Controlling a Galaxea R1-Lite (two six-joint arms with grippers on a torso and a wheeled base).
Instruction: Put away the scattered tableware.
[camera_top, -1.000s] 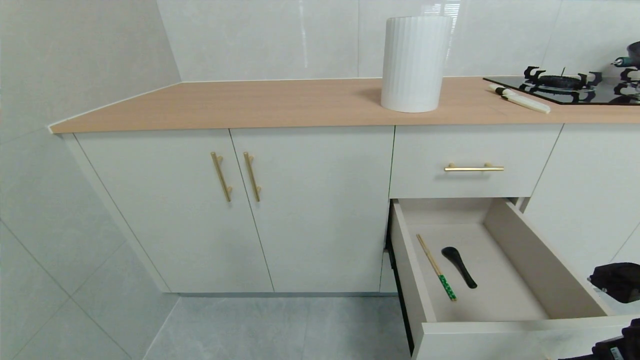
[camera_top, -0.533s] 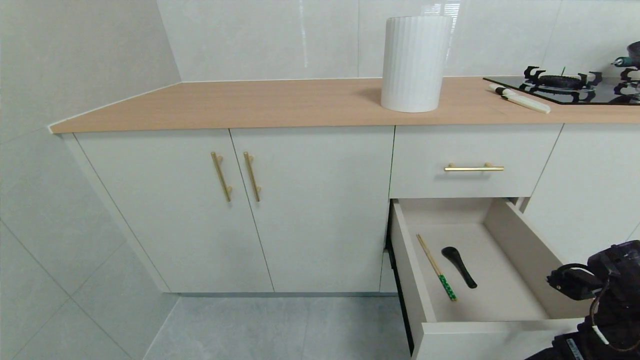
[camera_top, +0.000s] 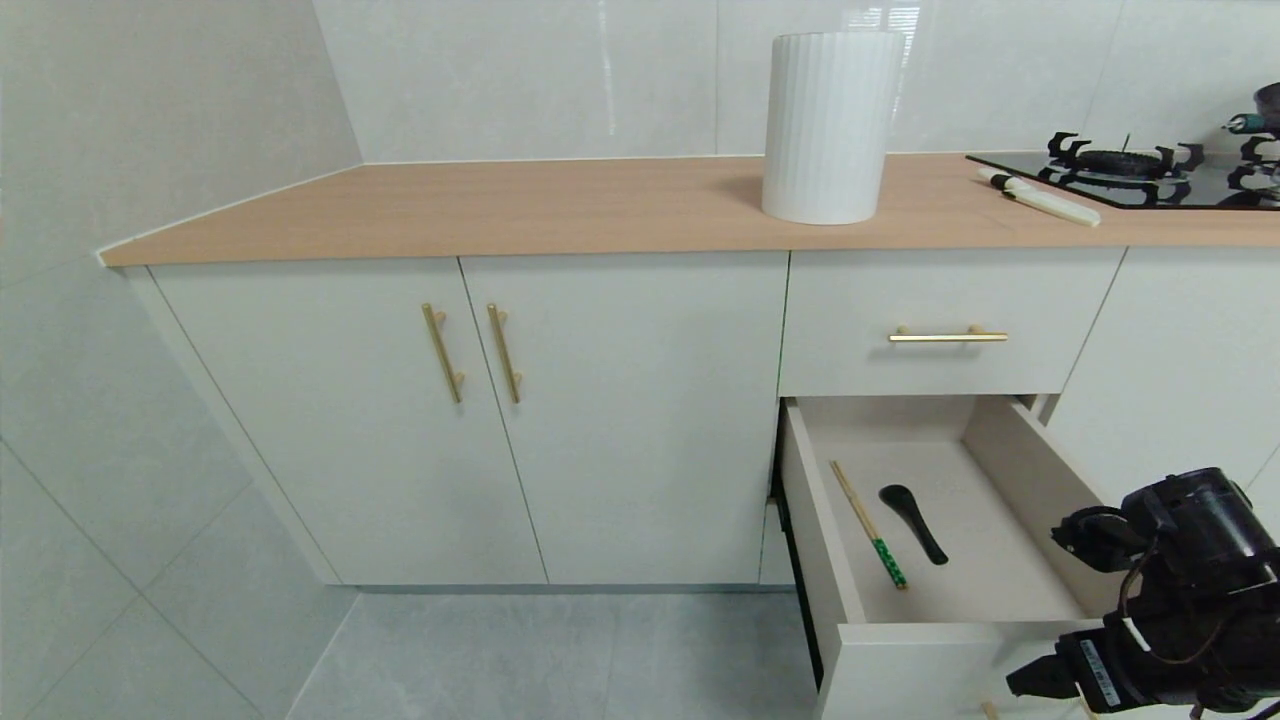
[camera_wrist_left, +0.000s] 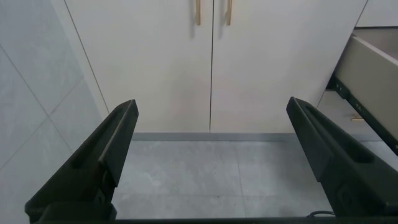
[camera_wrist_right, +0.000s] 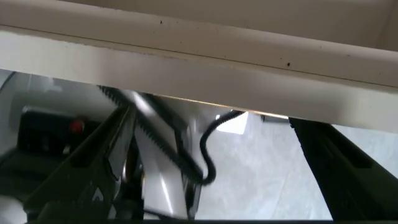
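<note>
Since a second ago our right arm has swung in at the drawer front and the drawer has slid inward; we judge it is pushing, right gripper spread. Inside lie the chopsticks and spoon, apart. Our left gripper hangs spread over the floor.

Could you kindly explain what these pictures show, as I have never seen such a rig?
It is a two-armed robot on wheels. The wide picture comes from its head camera: a wooden counter carries a white ribbed jar and a knife; below, an open drawer holds chopsticks and a black spoon. The other two come from wrist cameras. The left tool is open, facing the cabinet doors. The right tool is open by the drawer's front, holding nothing.
</note>
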